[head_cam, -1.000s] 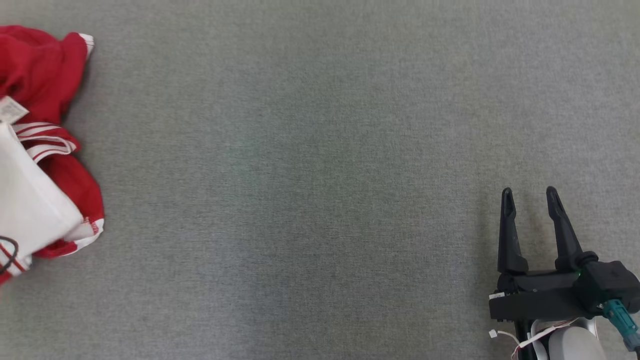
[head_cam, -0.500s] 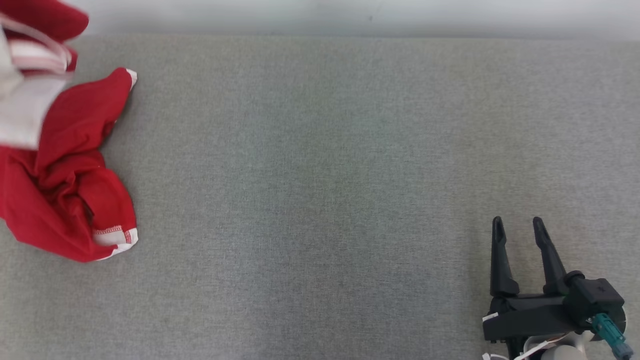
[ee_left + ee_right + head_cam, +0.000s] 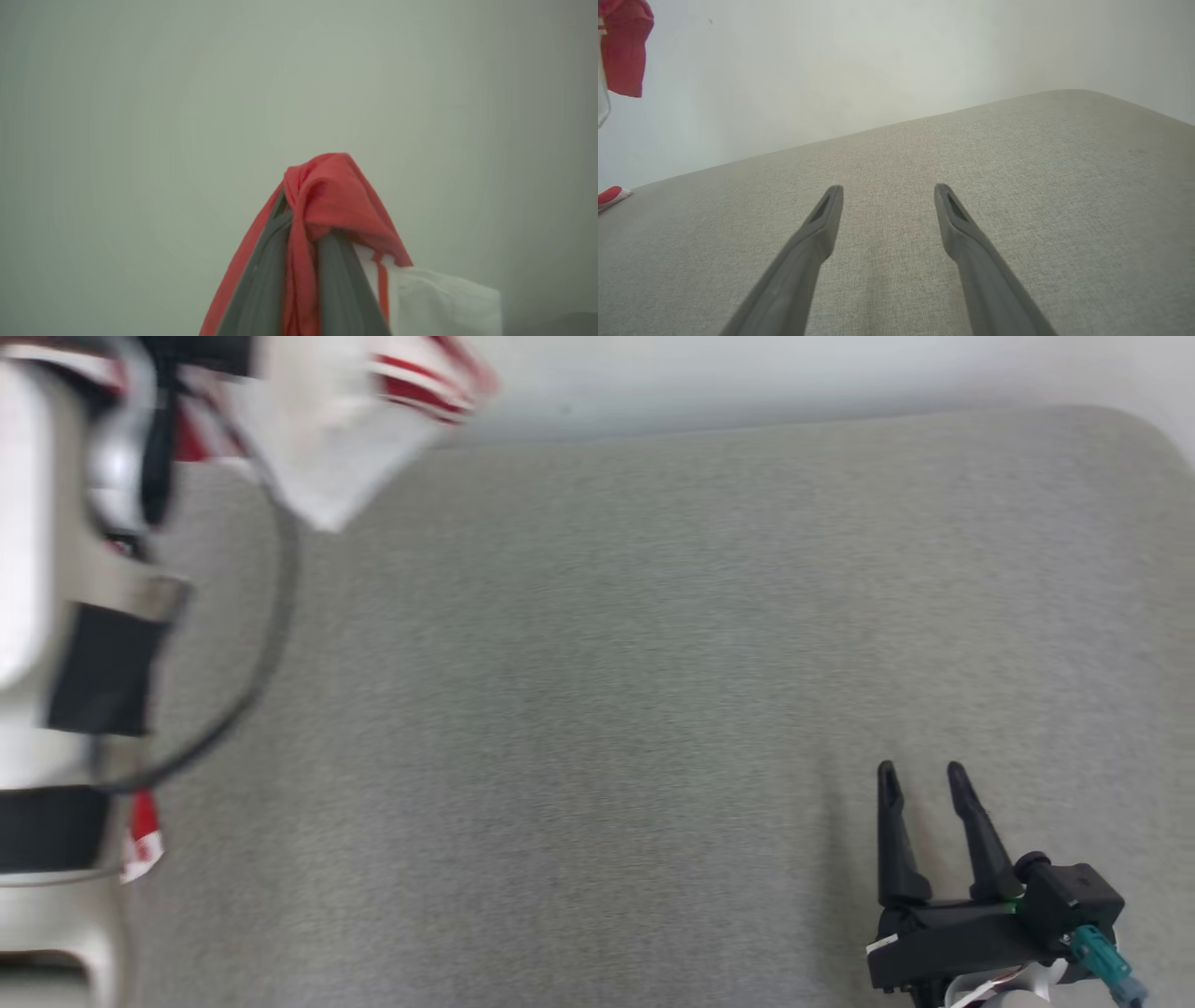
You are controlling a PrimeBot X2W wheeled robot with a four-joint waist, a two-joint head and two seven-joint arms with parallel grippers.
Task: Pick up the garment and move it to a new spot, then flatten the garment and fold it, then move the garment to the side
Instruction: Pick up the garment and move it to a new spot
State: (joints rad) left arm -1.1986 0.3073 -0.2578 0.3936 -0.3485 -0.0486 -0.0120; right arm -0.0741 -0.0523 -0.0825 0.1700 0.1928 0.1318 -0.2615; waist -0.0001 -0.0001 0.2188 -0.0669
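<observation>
Since half a second ago the garment (image 3: 327, 439) has risen higher above another red cloth lying bunched at the left edge of the surface (image 3: 607, 709). It is now hanging in the air over the far left part, and we are also seeing the whole head view shifted, so the camera has moved too. Nearest to us, by the near right corner, the right gripper (image 3: 920, 779) is hovering just above the grey cloth with its jaws standing wide and nothing between them. In its own wrist view the two dark fingers (image 3: 808, 261) are pointing out over bare weave. Along the left edge the pale forearm (image 3: 37, 523) of the left arm is showing as a blur, with a dark cable (image 3: 271, 616) looping beside it. A small red and white tip of that other cloth is lying on the surface next to it. Further off, the left gripper (image 3: 306, 233) is pinching narrowly on a fold of the garment's red cloth, which is draping over its fingertips, while a white panel is trailing off to one side. Beyond the far edge a pale wall (image 3: 747, 373) is rising behind it all.
</observation>
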